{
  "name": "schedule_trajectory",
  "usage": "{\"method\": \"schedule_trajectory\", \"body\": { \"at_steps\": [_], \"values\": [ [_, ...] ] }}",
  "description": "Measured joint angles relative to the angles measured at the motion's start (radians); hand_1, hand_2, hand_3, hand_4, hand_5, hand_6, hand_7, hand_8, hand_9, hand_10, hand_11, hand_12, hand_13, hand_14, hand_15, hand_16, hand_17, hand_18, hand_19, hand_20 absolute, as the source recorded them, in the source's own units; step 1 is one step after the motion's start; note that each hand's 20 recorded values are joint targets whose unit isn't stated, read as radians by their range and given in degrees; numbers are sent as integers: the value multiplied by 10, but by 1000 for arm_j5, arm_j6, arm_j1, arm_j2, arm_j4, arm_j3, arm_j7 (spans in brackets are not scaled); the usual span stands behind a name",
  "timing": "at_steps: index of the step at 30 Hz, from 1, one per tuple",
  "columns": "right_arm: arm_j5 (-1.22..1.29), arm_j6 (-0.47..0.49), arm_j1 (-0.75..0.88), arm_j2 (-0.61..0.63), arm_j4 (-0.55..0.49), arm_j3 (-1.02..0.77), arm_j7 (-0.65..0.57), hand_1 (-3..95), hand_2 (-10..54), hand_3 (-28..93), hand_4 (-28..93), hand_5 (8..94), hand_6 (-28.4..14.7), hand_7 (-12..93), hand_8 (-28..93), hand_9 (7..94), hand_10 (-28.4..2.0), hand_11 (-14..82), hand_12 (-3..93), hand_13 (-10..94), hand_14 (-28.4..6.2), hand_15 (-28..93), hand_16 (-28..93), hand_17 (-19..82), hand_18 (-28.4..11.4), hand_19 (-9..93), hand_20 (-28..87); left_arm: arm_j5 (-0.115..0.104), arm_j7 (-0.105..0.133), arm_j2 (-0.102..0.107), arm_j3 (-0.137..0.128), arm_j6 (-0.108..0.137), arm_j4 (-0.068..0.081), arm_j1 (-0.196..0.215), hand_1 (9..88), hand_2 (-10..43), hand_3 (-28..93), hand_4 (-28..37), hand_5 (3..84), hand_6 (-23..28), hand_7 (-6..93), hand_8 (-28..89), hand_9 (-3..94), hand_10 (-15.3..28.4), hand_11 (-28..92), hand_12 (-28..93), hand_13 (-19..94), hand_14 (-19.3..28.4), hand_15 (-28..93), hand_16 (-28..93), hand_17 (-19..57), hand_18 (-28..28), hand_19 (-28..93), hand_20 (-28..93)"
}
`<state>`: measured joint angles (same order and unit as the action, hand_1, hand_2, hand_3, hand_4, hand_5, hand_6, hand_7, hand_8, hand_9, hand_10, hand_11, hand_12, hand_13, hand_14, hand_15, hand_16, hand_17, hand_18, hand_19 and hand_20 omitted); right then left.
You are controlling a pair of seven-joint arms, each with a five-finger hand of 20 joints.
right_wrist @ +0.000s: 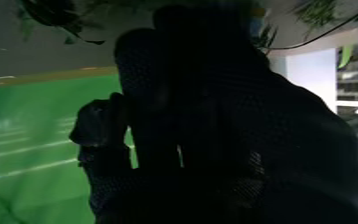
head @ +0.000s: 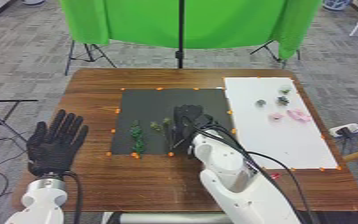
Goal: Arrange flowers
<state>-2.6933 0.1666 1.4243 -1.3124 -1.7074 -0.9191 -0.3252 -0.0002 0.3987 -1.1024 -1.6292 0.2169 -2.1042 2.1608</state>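
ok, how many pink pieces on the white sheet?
2: a small pink piece, and a larger pink piece just right of it, nearer the right edge of the sheet. The larger may hide another.

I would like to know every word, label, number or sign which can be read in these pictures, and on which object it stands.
There are none that can be read: no legible text on the white sheet, the dark mat, the wooden table or the green cloth. The small orange marks spell nothing readable.
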Motion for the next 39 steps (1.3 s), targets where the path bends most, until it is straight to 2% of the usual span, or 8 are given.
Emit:
{"method": "schedule_trajectory", "body": {
  "at_steps": [11, 18, 22, 26, 32, 39],
  "values": [
    [-8, -207, -23, 35, -35, 20, 3, 636, -95, 696, -283, 821, 7, 219, 7, 863, -111, 52, 337, 667, -99, 550, 414, 309, -247, 904, 544, 0, 4, 0, -2, -3, -2, 4, 284, 170, 757, -283, 465, 97, 123, -107, 409, 157, 207, 79, 295, 160, 353, -86, -81, 139, 349, 108],
    [97, -127, -133, 24, -61, 100, 84, 646, -95, 675, -283, 801, 18, 204, 3, 852, -107, 46, 327, 663, -99, 545, 410, 306, -245, 904, 545, 1, 18, 7, -1, -3, -2, 7, 284, 173, 751, -283, 466, 100, 124, -103, 411, 160, 207, 86, 298, 165, 357, -82, -88, 144, 360, 106],
    [72, -116, -195, -37, 4, 160, 164, 669, -95, 637, -283, 765, 36, 172, 0, 832, -94, 41, 312, 662, -92, 536, 401, 304, -243, 902, 550, 8, 21, 24, 11, 3, 5, -11, 287, 178, 743, -283, 464, 102, 127, -100, 409, 160, 208, 94, 295, 164, 361, -78, -92, 145, 366, 101],
    [-14, -105, -207, -133, 78, 184, 187, 693, -95, 577, -238, 719, 59, 139, -25, 807, -83, 32, 297, 652, -89, 528, 398, 296, -239, 895, 557, 18, 24, 47, 28, 13, 8, -36, 289, 183, 733, -283, 458, 102, 134, -96, 401, 154, 208, 105, 293, 156, 358, -73, -96, 148, 374, 95],
    [-81, -34, -158, -235, 106, 189, 186, 707, -95, 561, -210, 708, 53, 125, -64, 798, -85, 29, 286, 641, -92, 528, 393, 292, -235, 892, 561, 20, 21, 69, 38, 51, 7, -61, 288, 194, 722, -283, 438, 100, 134, -101, 376, 146, 204, 110, 283, 140, 338, -57, -101, 148, 382, 82],
    [-180, -5, -103, -258, 142, 193, 220, 689, -95, 607, -255, 727, 36, 165, -23, 803, -92, 40, 295, 638, -91, 536, 389, 295, -239, 890, 561, 16, 30, 71, 39, 72, 1, -63, 289, 198, 716, -283, 431, 103, 134, -107, 360, 147, 212, 101, 277, 135, 325, -32, -113, 155, 389, 75]
  ]
}}
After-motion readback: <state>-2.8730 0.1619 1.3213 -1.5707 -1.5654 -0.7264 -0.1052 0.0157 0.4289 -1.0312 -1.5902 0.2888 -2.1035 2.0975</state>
